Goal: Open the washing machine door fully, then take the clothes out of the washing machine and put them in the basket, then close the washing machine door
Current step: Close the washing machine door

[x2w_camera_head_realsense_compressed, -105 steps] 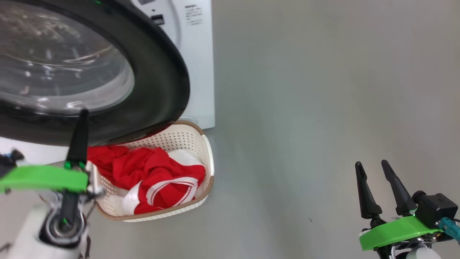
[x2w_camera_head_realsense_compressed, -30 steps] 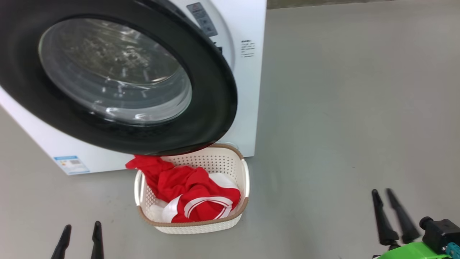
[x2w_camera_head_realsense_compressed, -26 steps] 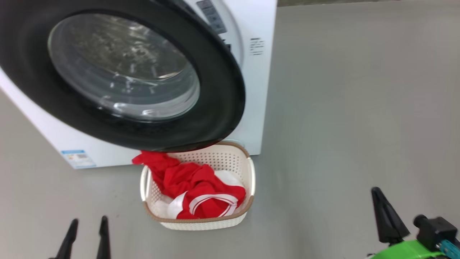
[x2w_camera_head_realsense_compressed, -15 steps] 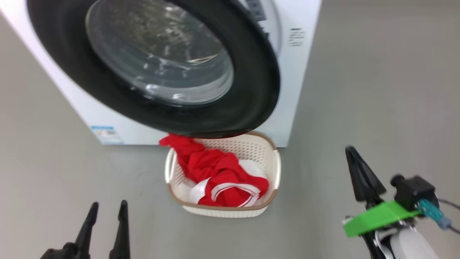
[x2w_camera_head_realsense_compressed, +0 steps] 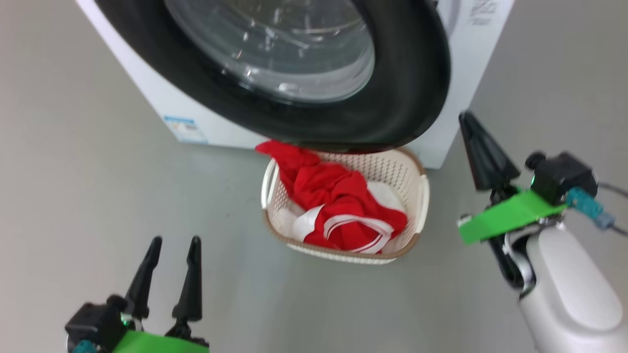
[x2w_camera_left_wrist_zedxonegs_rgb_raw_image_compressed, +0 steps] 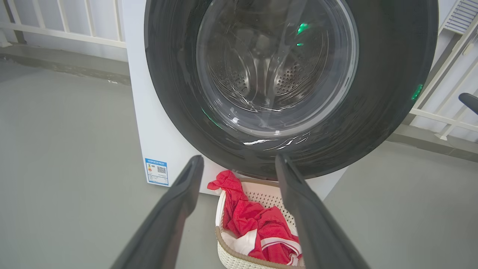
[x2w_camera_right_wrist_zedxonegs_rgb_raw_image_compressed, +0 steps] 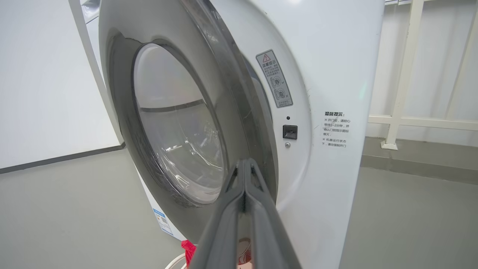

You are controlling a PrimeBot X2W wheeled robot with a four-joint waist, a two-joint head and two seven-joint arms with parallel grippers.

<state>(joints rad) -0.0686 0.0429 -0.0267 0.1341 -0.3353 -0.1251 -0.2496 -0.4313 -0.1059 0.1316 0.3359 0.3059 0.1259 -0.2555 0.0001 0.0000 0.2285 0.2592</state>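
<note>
The washing machine door (x2w_camera_head_realsense_compressed: 402, 98), black-rimmed with a clear glass bowl, hangs partly open over the basket (x2w_camera_head_realsense_compressed: 422, 196); the right wrist view shows it ajar (x2w_camera_right_wrist_zedxonegs_rgb_raw_image_compressed: 224, 112) from the white washing machine (x2w_camera_right_wrist_zedxonegs_rgb_raw_image_compressed: 336, 74). Red clothes (x2w_camera_head_realsense_compressed: 343, 201) with white trim lie in the cream basket on the floor. My right gripper (x2w_camera_head_realsense_compressed: 466, 120) is shut and empty, raised just right of the door's edge, apart from it. My left gripper (x2w_camera_head_realsense_compressed: 175, 241) stands open and empty low at the left, its fingers (x2w_camera_left_wrist_zedxonegs_rgb_raw_image_compressed: 186, 186) pointing at the door (x2w_camera_left_wrist_zedxonegs_rgb_raw_image_compressed: 392, 93) and basket (x2w_camera_left_wrist_zedxonegs_rgb_raw_image_compressed: 231, 257).
Grey floor (x2w_camera_head_realsense_compressed: 98, 171) spreads around the machine. A blue label (x2w_camera_head_realsense_compressed: 182, 128) sits low on the machine's front. White railings (x2w_camera_left_wrist_zedxonegs_rgb_raw_image_compressed: 74, 33) run behind the machine, and another rail (x2w_camera_right_wrist_zedxonegs_rgb_raw_image_compressed: 403, 93) stands at its right side.
The head camera has swung, shifting the machine and basket rightward in view. My right gripper closed and rose beside the door's right edge. The left gripper has opened.
</note>
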